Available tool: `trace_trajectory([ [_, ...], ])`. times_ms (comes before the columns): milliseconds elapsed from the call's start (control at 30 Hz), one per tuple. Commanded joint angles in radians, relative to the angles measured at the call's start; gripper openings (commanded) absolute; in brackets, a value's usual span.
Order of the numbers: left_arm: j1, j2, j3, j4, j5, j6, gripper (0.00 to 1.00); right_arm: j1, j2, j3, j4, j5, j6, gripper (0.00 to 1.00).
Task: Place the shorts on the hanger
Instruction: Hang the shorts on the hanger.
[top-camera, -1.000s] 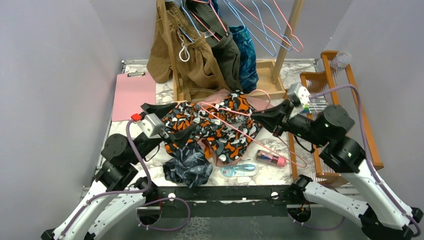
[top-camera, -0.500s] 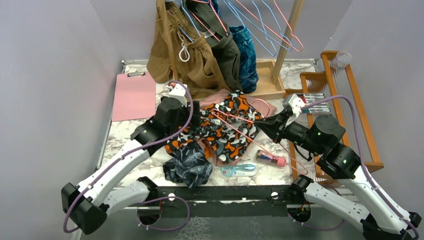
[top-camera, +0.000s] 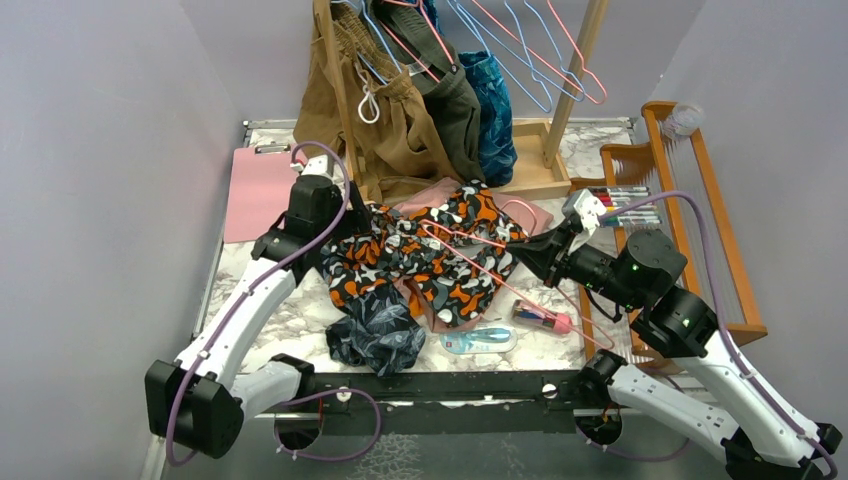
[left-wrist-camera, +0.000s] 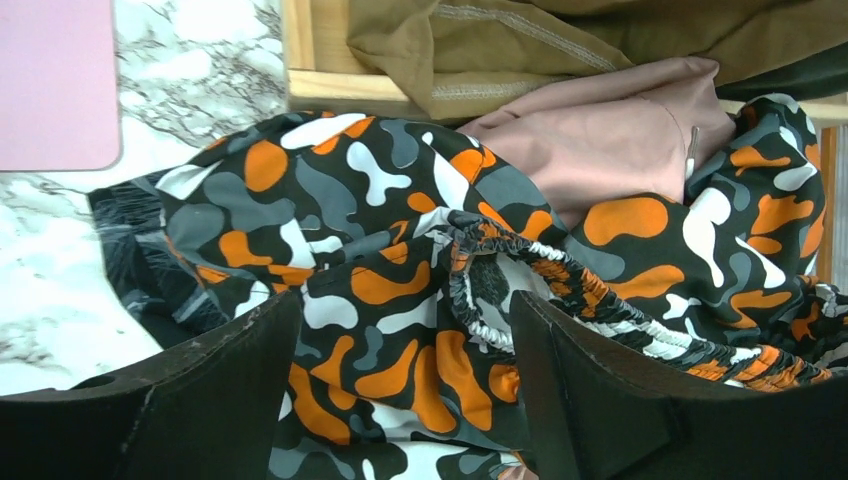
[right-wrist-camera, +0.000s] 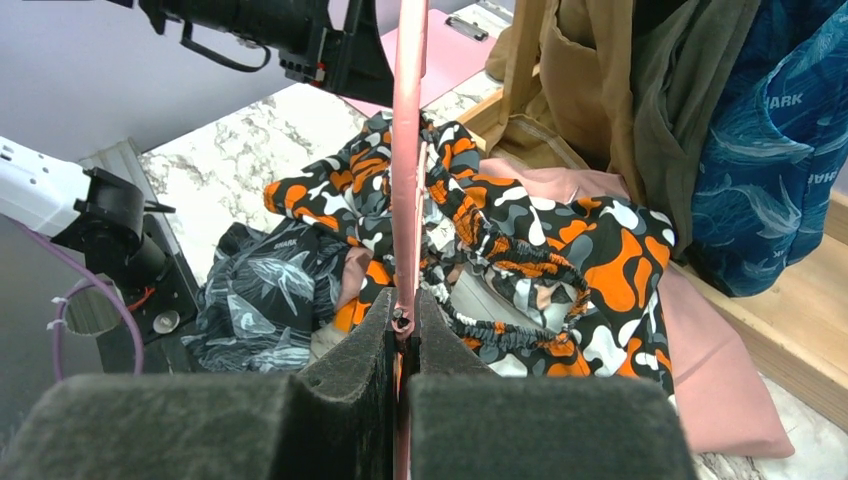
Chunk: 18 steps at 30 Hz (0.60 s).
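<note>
Right gripper (right-wrist-camera: 403, 335) clamped on thin wire of pink hanger (right-wrist-camera: 408, 150), its frame lying across shorts (top-camera: 420, 255) heaped mid-table (top-camera: 295, 310). Left gripper (left-wrist-camera: 400, 320) spread wide over bunched waistband, holding nothing. Risks: the pinch also snags dusty-pink shorts (left-wrist-camera: 600, 150) beneath, or wire swivels between pads. Whether wire already threads fabric is unclear.

- White shells are covering the long links of the left arm (top-camera: 232, 325) and the right arm (top-camera: 722, 398), with black housings sitting at the joints.
- A lilac cable (top-camera: 346, 185) is trailing along each arm.
- Matte black wedge fingers (left-wrist-camera: 215, 395) are flanking the left gripper (left-wrist-camera: 405, 300).
- Dark grey foam pads (right-wrist-camera: 335, 410) are lining the right gripper (right-wrist-camera: 404, 305).
</note>
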Motion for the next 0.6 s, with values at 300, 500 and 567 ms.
trace_trajectory([
  [300,0.029,0.081,-0.026,0.108,0.135,-0.014,0.62,0.005,0.003,0.037,0.042,-0.037,0.008,0.01],
  [500,0.037,0.112,-0.030,0.136,0.154,-0.010,0.53,0.005,0.007,0.043,0.052,-0.065,0.018,0.01],
  [567,0.037,0.121,-0.031,0.145,0.171,-0.010,0.52,0.005,0.013,0.046,0.054,-0.071,0.021,0.01],
])
